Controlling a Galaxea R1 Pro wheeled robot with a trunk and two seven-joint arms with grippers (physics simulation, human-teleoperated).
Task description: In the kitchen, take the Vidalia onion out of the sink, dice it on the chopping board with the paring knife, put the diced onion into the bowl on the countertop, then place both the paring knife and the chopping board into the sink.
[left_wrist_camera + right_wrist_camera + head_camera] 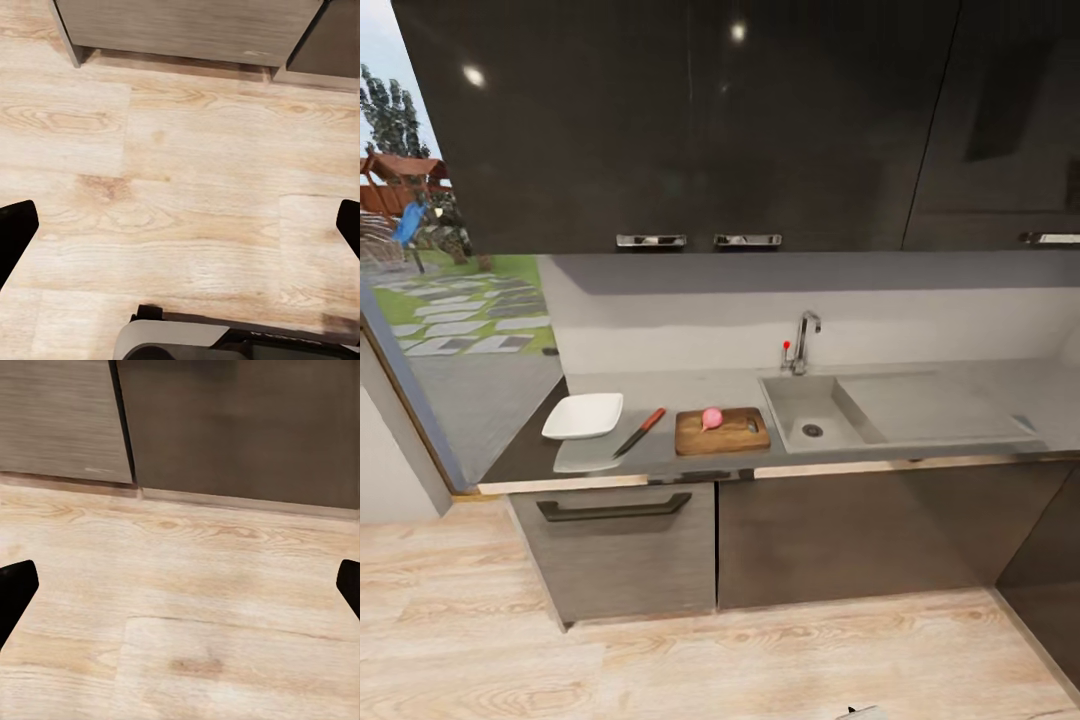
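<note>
1 onion (711, 417) – 1 knife (639, 432) – 1 bowl (583, 415)

The grey worktop (660, 385) runs along the wall over dark cabinets. On it lie the white bowl (583, 415), the paring knife (639, 432) just beside it, and the chopping board (722, 431) next to the sink (830, 410), which is set into it.
</note>
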